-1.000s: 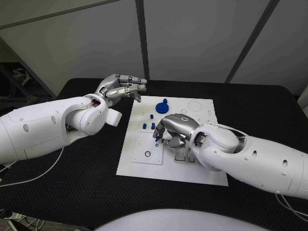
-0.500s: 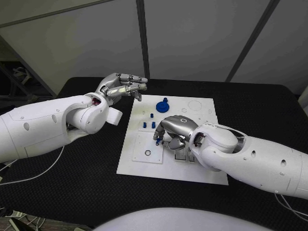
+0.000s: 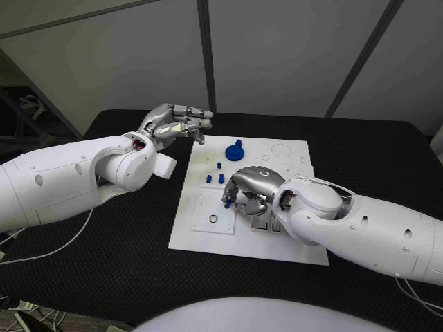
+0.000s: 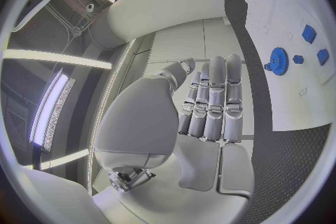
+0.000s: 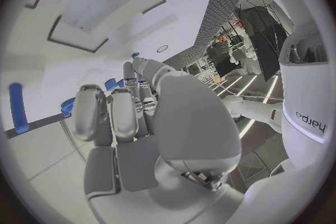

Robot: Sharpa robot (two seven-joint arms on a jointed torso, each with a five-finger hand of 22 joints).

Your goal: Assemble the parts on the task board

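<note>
Task board (image 3: 282, 238), six visible blue parts (image 3: 234, 151)

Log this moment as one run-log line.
left hand: raised beside task board, empty | right hand: over board centre, pinching blue part | blue gear: lying on board's far end

The task board (image 3: 282, 243) looked like smooth matt white plastic. The table (image 3: 371, 149) was black with a rough, woven texture. Both hands looked like brushed metal.

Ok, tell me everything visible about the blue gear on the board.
The blue gear is a round, toothed wheel with a raised hub, plastic-looking, lying flat near the far end of the white task board. The left wrist view shows its teeth clearly. A small blue part sits against it; both hands are apart from it.
</note>
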